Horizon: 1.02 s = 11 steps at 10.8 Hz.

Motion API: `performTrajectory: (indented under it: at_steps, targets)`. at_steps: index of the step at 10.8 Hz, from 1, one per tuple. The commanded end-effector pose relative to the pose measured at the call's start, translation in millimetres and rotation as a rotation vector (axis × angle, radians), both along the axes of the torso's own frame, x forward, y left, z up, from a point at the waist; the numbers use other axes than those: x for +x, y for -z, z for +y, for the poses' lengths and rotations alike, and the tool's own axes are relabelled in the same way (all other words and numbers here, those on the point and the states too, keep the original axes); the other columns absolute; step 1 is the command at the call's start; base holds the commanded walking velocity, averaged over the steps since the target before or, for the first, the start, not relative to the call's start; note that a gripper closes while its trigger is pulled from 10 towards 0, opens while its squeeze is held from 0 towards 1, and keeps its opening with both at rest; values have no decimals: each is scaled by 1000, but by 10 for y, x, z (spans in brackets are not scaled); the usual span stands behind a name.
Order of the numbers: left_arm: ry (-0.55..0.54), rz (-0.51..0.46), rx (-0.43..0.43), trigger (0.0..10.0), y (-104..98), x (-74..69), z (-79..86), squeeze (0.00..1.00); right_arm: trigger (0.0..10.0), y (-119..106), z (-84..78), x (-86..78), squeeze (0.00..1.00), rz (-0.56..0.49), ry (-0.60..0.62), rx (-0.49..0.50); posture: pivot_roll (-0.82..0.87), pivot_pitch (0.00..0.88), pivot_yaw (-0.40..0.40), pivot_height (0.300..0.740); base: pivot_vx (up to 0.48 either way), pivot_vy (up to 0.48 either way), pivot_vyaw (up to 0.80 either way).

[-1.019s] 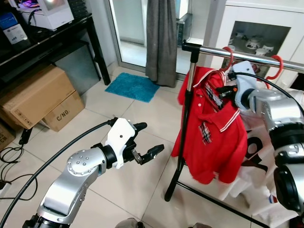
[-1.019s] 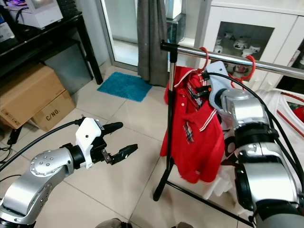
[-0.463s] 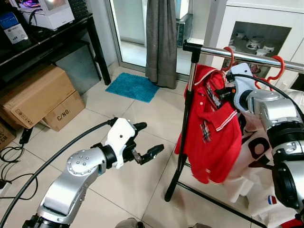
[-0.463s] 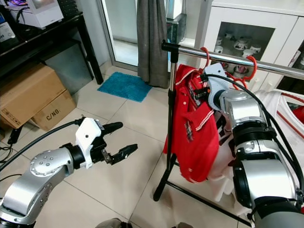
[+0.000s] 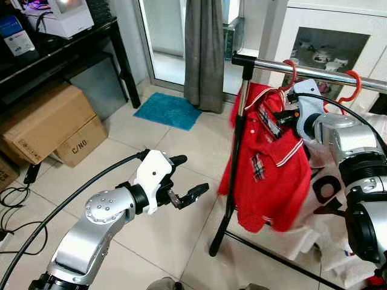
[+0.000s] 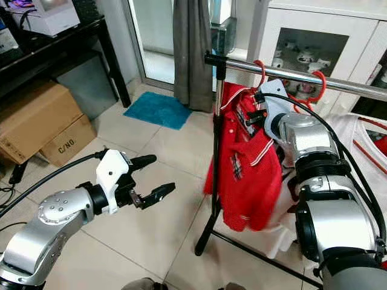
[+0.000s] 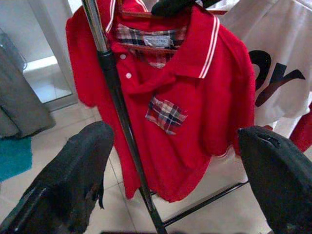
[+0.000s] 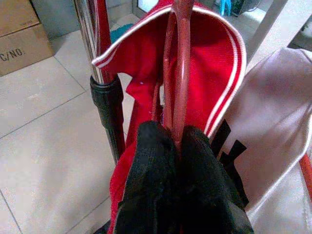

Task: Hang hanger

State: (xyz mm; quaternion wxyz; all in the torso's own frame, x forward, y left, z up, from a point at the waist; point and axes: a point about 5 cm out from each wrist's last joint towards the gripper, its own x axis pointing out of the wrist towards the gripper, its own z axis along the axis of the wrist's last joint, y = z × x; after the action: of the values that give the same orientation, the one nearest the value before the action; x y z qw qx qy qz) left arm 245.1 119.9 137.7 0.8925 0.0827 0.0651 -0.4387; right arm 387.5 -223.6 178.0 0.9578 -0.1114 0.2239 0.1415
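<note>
Left gripper [image 5: 188, 177] hovers over the floor, fingers spread wide, holding nothing; right gripper [image 8: 178, 141] is pinched tight on the red hanger [image 8: 179, 58] carrying a red shirt [image 5: 269, 169], its hook over the rail [image 5: 314, 71].

readable text in the room

the smaller cardboard box [image 5: 80, 142] on the floor carried black printed letters reading "c/no." on its side. the same box [image 8: 23, 41] appeared in the right wrist view with "c/no." partly cut off at the edge. the white shirt [image 7: 273, 63] hanging beside the red polo shirt [image 7: 180, 92] bore large black letters, but folds hid most of them and no word could be made out. a small label [image 7: 157, 41] sat inside the red polo's collar; its print was too fine to read. the blue item [image 5: 13, 33] on the black table had markings too small to tell.
</note>
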Motion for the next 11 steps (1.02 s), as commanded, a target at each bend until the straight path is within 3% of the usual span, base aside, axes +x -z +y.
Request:
performTrajectory:
  at_steps: [1,4,8,9,11]
  targets:
    - [-2,-8,17,10000,-3,15,12,0,0,-54,53,29,0,-12,-22,29,-80,2,83,740,0,0,0]
    - [-24,-22,4,10000,-22,30,21,0,0,-158,21,7,0,-53,-47,36,-74,0,82,740,0,0,0]
    - [-115,-11,-9,10000,3,50,31,0,0,-427,-37,-204,0,-162,-74,0,-73,20,89,740,0,0,0]
    - [-160,-16,-17,10000,5,75,48,0,0,-416,-35,-303,0,-160,-76,-13,-71,23,86,740,0,0,0]
    - [-274,-17,-64,10000,50,84,89,0,0,-182,2,-650,0,-90,-44,13,-59,28,80,740,0,0,0]
